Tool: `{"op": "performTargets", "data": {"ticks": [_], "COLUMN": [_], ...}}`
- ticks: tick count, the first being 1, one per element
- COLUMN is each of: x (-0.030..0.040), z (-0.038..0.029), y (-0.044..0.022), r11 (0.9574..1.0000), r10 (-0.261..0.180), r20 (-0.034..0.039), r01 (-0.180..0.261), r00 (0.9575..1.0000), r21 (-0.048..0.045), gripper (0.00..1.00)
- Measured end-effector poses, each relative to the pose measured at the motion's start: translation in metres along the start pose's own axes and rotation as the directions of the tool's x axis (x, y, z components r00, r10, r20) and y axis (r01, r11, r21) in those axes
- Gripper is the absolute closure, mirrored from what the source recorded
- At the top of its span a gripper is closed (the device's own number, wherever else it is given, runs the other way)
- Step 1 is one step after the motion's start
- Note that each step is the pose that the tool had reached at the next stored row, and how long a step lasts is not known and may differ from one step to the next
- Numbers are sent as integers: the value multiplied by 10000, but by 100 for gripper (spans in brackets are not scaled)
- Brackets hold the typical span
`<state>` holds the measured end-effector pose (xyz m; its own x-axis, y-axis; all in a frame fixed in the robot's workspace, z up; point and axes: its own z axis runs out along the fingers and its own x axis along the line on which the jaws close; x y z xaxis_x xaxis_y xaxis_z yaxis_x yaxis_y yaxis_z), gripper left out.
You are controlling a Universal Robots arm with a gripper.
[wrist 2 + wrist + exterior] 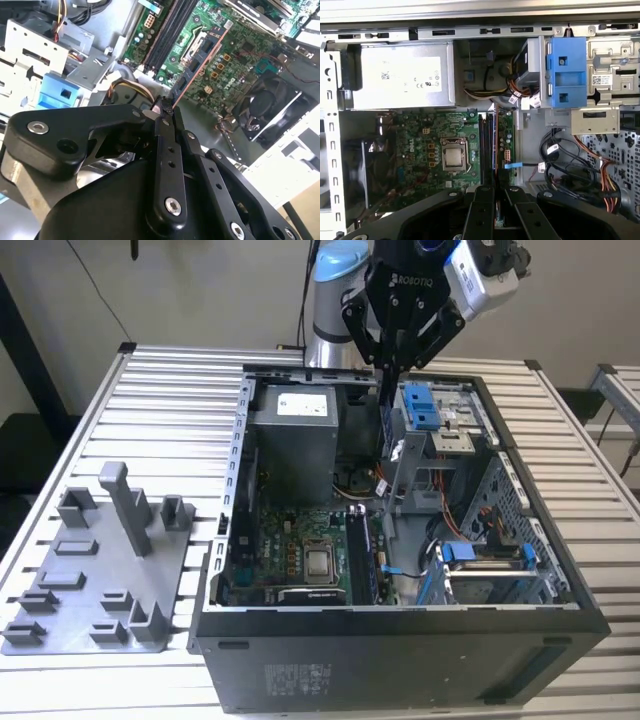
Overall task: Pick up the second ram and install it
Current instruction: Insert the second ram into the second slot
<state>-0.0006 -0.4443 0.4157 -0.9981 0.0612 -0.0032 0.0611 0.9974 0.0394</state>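
My gripper (388, 368) hangs over the back of the open computer case (400, 640), shut on the second ram (385, 415). The ram is a thin dark strip that points down from the fingertips into the case, above the motherboard's far end. In the second wrist view the gripper (165, 111) pinches the ram (197, 67), a dark board with a copper-coloured edge, which stretches toward the memory slots (170, 30). In the first wrist view the ram (495, 145) shows edge-on between the fingers of the gripper (495, 192), in line with the black slots (485, 145) beside the processor socket (454, 157).
The grey power supply (292, 440) lies on the exterior view's left of the ram. The blue drive-bay clips (422, 405) and the metal drive cage lie close on its right. Cables (560, 165) run beside the slots. A grey fixture plate (90, 580) lies on the slatted table.
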Motion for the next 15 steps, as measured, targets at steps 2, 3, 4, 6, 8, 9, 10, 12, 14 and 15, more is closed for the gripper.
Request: {"op": "performTargets", "data": {"ticks": [2, 3, 4, 6, 8, 9, 10, 12, 14, 15], "x": [0, 0, -1, 0, 0, 0, 0, 0, 0, 1], "z": [22, 33, 45, 73, 94, 96, 96, 97, 107, 115], "y": [-1, -1, -2, -3, -3, -3, -4, -4, -4, -6], "r11": [10000, 10000, 9999, 9999, 9999, 9999, 9999, 9999, 9999, 9999], "r10": [-68, -97, -112, -121, -127, -127, -127, -127, -127, -126], "r20": [47, 69, 81, 86, 86, 85, 85, 85, 83, 83], "r01": [68, 97, 112, 121, 127, 127, 127, 127, 127, 126], "r00": [10000, 9999, 9999, 9999, 9999, 9999, 9999, 9999, 9999, 9999], "r21": [-4, -5, -5, -6, -5, -4, -3, -4, -5, -7], "gripper": [86, 86, 86, 86, 86, 86, 86, 86, 86, 86]}}
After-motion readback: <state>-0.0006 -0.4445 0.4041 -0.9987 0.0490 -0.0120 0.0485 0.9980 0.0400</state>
